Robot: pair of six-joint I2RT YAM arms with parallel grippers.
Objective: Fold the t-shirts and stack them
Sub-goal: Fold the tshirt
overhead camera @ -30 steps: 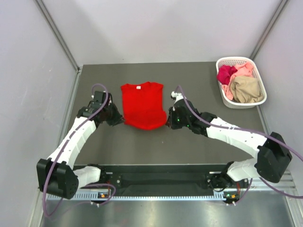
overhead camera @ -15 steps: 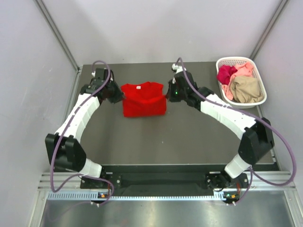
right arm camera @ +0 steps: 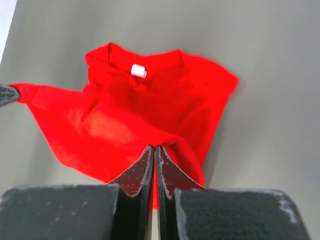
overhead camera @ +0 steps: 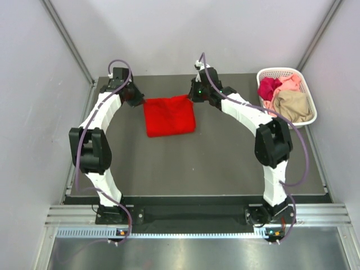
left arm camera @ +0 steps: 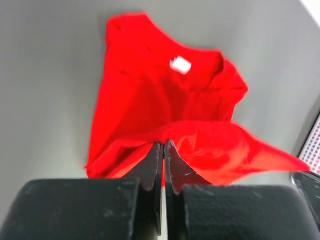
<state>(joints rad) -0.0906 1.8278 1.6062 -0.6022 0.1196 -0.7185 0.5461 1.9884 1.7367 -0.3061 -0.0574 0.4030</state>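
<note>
A bright red t-shirt [overhead camera: 169, 116] lies doubled over on the dark table, its lifted edge held at the far side. On that edge's left corner my left gripper [overhead camera: 140, 100] is shut, and on its right corner my right gripper [overhead camera: 192, 97]. Seen from the left wrist, the gripper [left arm camera: 163, 143] pinches red cloth [left arm camera: 210, 145] below the collar and its white label [left arm camera: 180, 64]. From the right wrist, the gripper [right arm camera: 154, 147] pinches the red shirt [right arm camera: 115, 125] the same way, with the label [right arm camera: 138, 71] beyond. Magenta [overhead camera: 269, 88], pale pink [overhead camera: 290, 83] and tan [overhead camera: 293, 106] t-shirts lie bunched in the basket.
A white lattice basket [overhead camera: 279, 70] stands at the table's far right corner. Grey walls close in the table [overhead camera: 225, 160] on the left, the right and the back. Both arms stretch far out from their bases at the near edge.
Both grippers have carried the red shirt's near hem away from the bases and over toward the collar. The shirt now lies folded in half and looks shorter.
</note>
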